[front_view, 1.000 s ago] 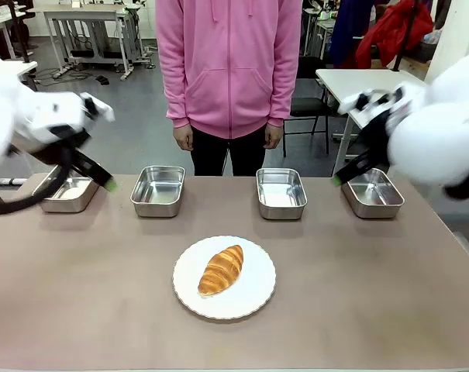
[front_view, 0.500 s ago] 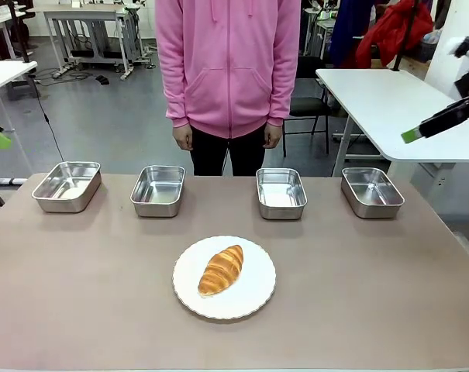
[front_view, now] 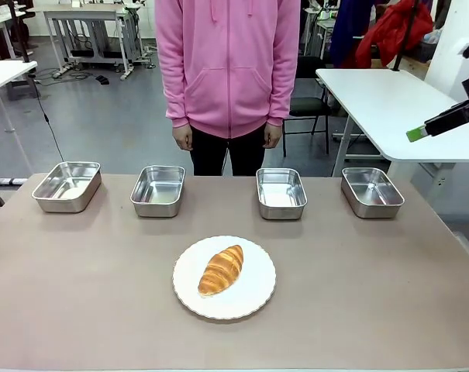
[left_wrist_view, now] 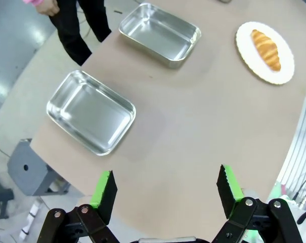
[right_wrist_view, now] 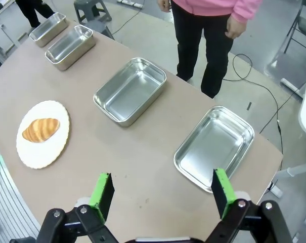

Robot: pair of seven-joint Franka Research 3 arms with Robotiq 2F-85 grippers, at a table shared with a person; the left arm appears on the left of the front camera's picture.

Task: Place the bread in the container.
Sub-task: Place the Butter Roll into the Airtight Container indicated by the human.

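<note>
Both arms high, wrist cams looking down on the tabletop [front_view: 374,294] from off its ends. Left gripper [left_wrist_view: 166,187]: jaws spread wide, nothing between the green pads, hanging over the tabletop's edge. Right gripper [right_wrist_view: 162,188]: same, wide apart and empty. In the front view one right finger [front_view: 443,124] pokes in at the 3 o'clock edge, well above the tabletop, green tip pointing toward 8 o'clock. Croissant [front_view: 221,269] lies on the white plate [front_view: 253,298], mid-tabletop on the near side, long axis running 1 to 7 o'clock, touched by neither gripper. Four steel containers sit in a row across the far side, all empty: far-left container [front_view: 67,186] at 10 o'clock from the plate, inner-left container [front_view: 158,190] at 11, inner-right container [front_view: 281,192] at 1, far-right container [front_view: 372,191] at 2. Can't tell which one is the target. In the left wrist view the croissant is well apart from the gripper at 1 o'clock, with two containers nearer, at 10 and 12. In the right wrist view it's at 10 o'clock, well apart; nearest container sits just past the fingertips at 1 o'clock. Person [front_view: 229,70] in a pink hoodie stands at the far edge, hands down at their sides.
</note>
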